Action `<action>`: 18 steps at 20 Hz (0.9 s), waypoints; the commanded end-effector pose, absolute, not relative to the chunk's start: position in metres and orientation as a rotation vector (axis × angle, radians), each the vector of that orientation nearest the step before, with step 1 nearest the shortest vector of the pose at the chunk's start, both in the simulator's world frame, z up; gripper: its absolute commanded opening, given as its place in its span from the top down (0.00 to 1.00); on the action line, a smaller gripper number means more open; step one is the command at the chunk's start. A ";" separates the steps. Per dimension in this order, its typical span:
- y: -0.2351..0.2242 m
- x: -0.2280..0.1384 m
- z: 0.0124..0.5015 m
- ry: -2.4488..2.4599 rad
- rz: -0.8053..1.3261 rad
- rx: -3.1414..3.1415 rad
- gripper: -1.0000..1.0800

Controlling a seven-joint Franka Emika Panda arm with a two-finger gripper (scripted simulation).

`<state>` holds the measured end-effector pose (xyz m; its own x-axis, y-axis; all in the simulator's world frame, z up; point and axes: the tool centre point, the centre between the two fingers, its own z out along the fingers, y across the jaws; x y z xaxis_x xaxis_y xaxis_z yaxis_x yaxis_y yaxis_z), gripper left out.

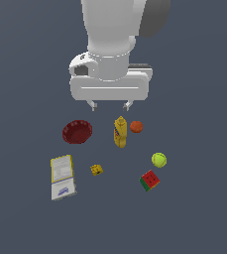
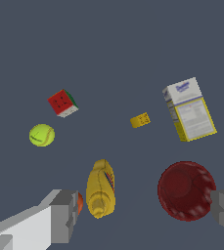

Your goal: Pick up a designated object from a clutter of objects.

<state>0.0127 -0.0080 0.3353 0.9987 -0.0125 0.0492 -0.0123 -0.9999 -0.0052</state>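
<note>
The yellow-green tennis ball (image 1: pixel 158 159) lies on the floor at the exterior view's right, next to the red-and-green cube (image 1: pixel 149 180). It also shows in the wrist view (image 2: pixel 41 135), near the cube (image 2: pixel 62 103). My gripper (image 1: pixel 110 105) hangs open and empty high above the clutter, over the gap between the dark red bowl (image 1: pixel 77 132) and the yellow mustard bottle (image 1: pixel 120 132). In the wrist view its fingers (image 2: pixel 63 215) stand wide apart either side of the bottle (image 2: pixel 100 188) and bowl (image 2: pixel 186 190). The gripper is well away from the tennis ball.
An orange ball (image 1: pixel 136 127) sits beside the mustard bottle and is mostly hidden behind a finger in the wrist view (image 2: pixel 79 202). A small yellow block (image 1: pixel 96 169) lies mid-floor. A flat box, yellow (image 1: pixel 62 167) and white (image 1: pixel 63 189), lies at the exterior view's left.
</note>
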 end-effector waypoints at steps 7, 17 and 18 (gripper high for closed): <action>-0.002 0.015 0.344 0.049 -0.108 -3.115 0.04; 0.004 0.017 0.344 0.067 -0.117 -3.107 0.04; 0.006 0.019 0.342 0.072 -0.116 -3.107 0.04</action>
<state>0.0173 0.0034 0.3449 0.9962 -0.0445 0.0755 -0.0421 -0.9986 -0.0333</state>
